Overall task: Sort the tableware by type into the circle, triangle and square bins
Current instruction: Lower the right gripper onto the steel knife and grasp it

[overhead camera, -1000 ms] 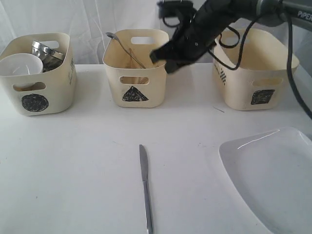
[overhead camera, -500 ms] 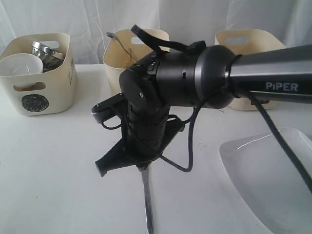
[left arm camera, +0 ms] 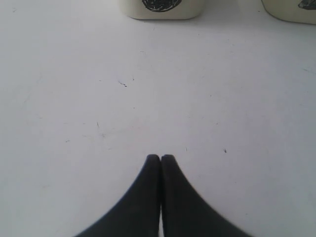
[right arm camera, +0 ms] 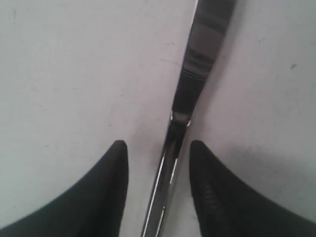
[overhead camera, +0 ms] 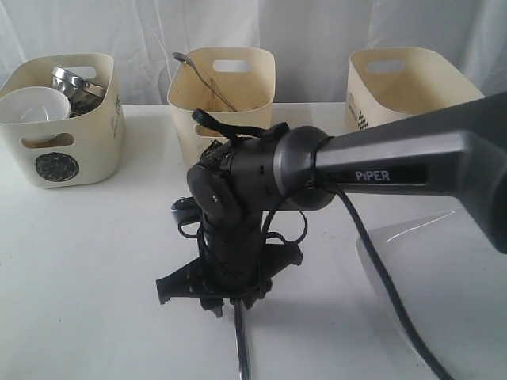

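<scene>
Lying flat on the table (right arm camera: 74,74), the steel knife (right arm camera: 196,69) is seen between the part-open jaws of the right gripper (right arm camera: 158,145), untouched. The left gripper (left arm camera: 161,158) is squeezed closed, with the circle bin (left arm camera: 160,7) well ahead of it.

Bright, even, diffuse light. The curtain (overhead camera: 317,32) behind glows white, and the table (overhead camera: 95,261) is nearly washed out. A soft shadow lies under the arm (overhead camera: 238,206). In the right wrist view, the knife (right arm camera: 200,59) is blurred.
</scene>
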### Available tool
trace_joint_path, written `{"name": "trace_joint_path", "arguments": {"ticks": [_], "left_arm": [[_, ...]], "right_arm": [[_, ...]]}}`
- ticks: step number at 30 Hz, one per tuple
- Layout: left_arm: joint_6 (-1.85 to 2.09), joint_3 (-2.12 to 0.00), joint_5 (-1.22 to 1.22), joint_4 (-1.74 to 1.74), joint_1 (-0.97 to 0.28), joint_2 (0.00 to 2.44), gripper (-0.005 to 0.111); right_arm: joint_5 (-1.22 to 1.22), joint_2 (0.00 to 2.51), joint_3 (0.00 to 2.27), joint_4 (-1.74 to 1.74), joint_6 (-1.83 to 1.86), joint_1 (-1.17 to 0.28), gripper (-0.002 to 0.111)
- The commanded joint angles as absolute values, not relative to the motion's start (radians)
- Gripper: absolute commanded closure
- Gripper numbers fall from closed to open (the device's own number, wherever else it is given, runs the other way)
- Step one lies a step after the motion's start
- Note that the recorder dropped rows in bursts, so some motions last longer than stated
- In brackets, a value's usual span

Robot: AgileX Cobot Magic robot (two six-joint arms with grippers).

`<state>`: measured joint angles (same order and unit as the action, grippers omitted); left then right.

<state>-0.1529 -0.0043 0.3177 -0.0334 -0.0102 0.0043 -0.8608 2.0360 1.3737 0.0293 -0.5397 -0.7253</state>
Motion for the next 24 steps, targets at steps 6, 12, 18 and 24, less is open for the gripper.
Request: {"name": "trace_joint_path", "arguments": {"ticks": [6,12,18,24], "left_arm": [[-0.150,0.000,0.350,-0.044,-0.012,0.000,0.107],[-0.150,0.000,0.350,-0.044,-0.012,0.000,0.107],[-0.150,0.000,0.350,-0.044,-0.012,0.000,0.107],[-0.150,0.000,0.350,-0.044,-0.012,0.000,0.107]], "right_arm": [[-0.854,2.104,1.370,0.047,-0.553,-0.725,0.069],[-0.843,2.133,1.370,0.154,-0.634,-0.725,0.084],[-0.830,2.157,1.370,0.288,-0.669,-0.725,0.096],[-0.838,2.176,1.370,0.281,-0.669,-0.725,0.095]]}}
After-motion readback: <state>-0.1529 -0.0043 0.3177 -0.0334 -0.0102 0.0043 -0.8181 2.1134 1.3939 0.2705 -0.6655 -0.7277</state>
